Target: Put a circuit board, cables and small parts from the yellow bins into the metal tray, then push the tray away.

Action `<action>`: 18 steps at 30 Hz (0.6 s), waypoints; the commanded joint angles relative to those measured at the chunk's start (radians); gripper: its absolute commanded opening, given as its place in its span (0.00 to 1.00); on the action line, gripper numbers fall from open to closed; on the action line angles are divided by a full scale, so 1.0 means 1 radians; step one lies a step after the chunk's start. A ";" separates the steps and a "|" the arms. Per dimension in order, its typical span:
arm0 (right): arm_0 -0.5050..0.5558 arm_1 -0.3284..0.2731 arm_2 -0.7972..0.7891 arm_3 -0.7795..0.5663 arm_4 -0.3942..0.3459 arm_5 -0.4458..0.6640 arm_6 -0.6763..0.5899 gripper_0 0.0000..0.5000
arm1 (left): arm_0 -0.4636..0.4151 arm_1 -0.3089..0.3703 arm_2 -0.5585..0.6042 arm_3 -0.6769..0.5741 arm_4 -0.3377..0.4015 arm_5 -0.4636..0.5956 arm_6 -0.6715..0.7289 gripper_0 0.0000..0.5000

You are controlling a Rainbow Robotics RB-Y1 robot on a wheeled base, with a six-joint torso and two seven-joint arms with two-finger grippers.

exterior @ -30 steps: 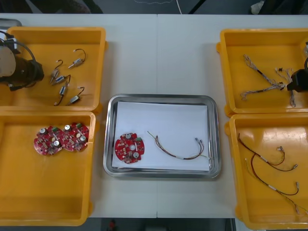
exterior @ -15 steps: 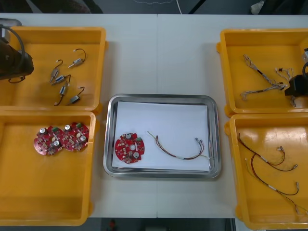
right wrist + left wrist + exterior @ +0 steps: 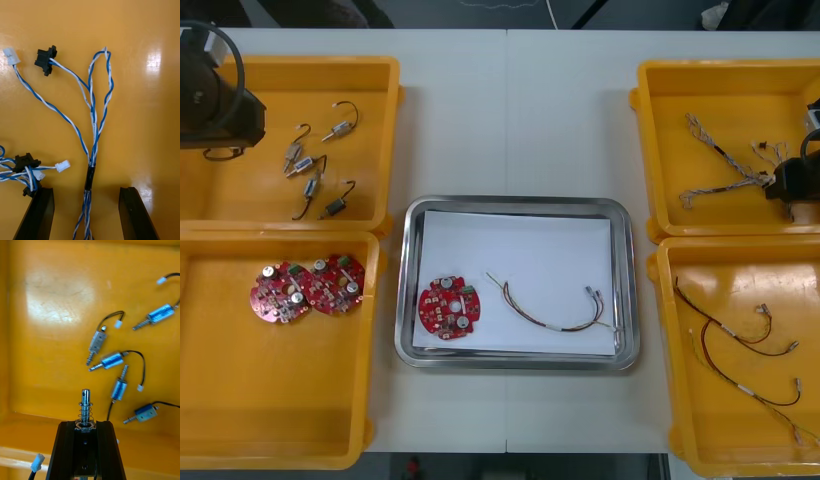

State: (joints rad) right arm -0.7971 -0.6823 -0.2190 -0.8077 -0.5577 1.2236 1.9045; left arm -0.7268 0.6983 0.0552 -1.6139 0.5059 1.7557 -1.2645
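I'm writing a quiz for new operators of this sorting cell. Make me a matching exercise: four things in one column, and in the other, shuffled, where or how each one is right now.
Things
1. left pincer
2. right pincer
3. lone circuit board
4. pair of circuit boards

States
A. open, astride a blue and white cable in the far right yellow bin
B. in the near left yellow bin
C. shut on a small metal part, over the far left yellow bin
D. in the metal tray

Pairs: 1-C, 2-A, 3-D, 4-B
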 commanded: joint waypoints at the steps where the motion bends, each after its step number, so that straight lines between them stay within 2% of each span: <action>1: -0.031 0.012 0.043 0.002 -0.004 -0.010 0.002 1.00 | 0.000 -0.031 -0.046 -0.113 0.028 0.060 0.031 0.01; 4: -0.030 0.012 0.041 0.002 0.001 0.008 0.001 1.00 | 0.000 -0.045 -0.075 -0.179 0.066 0.097 0.050 0.01; 5: -0.030 0.012 0.041 0.004 0.002 0.011 -0.001 0.89 | 0.000 -0.046 -0.081 -0.192 0.074 0.105 0.053 0.01; 7: -0.024 0.012 0.041 0.002 0.001 0.020 0.001 0.05 | -0.005 -0.054 -0.109 -0.236 0.103 0.133 0.070 0.01; 8: -0.022 0.012 0.043 0.002 0.001 0.020 0.001 0.00 | -0.005 -0.056 -0.114 -0.245 0.109 0.139 0.076 0.01; 13: -0.013 0.012 0.038 0.002 -0.007 0.020 0.004 0.00 | -0.031 -0.071 -0.192 -0.317 0.186 0.163 0.197 0.01; 18: -0.014 0.012 0.003 0.002 -0.007 0.028 0.014 0.00 | -0.048 -0.092 -0.255 -0.365 0.229 0.164 0.281 0.01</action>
State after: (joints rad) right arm -0.8044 -0.6822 -0.1973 -0.8077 -0.5585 1.2393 1.9044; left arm -0.7286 0.6354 -0.1570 -1.9283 0.7053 1.9090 -1.1404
